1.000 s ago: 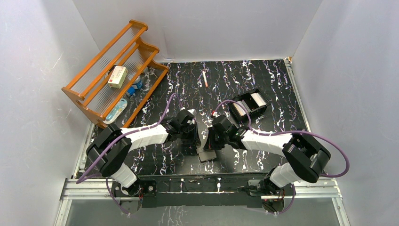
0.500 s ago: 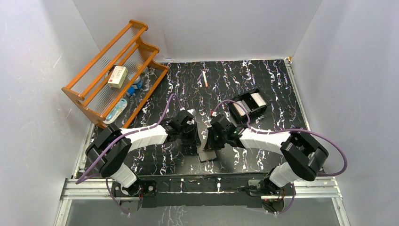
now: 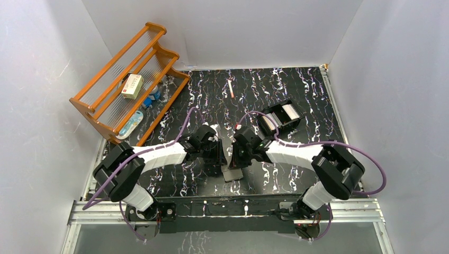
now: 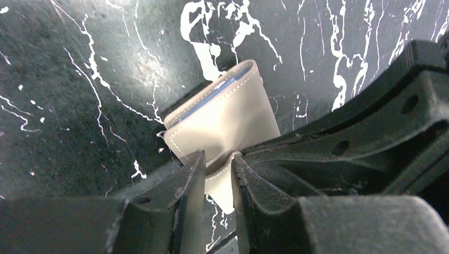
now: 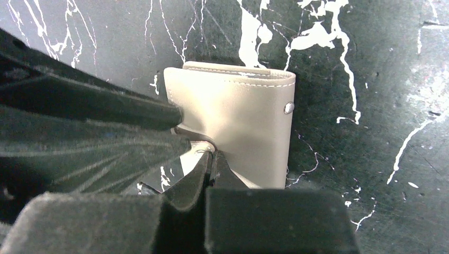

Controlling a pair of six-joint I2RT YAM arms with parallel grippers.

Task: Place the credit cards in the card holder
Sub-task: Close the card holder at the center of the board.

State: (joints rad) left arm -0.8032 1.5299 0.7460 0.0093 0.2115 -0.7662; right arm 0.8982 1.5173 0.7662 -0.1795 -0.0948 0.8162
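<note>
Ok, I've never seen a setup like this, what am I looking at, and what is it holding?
These are two robot arms bolted at the near edge of a black marbled table. The wide picture looks down from above; each close-up comes from a camera on one wrist. Both arms meet over a grey-brown card holder: the left hand pinches its edge, and the right hand seems shut on it too. Farther back lie a black tray with cards, a thin stick, and a wooden rack holding a cream box.
</note>
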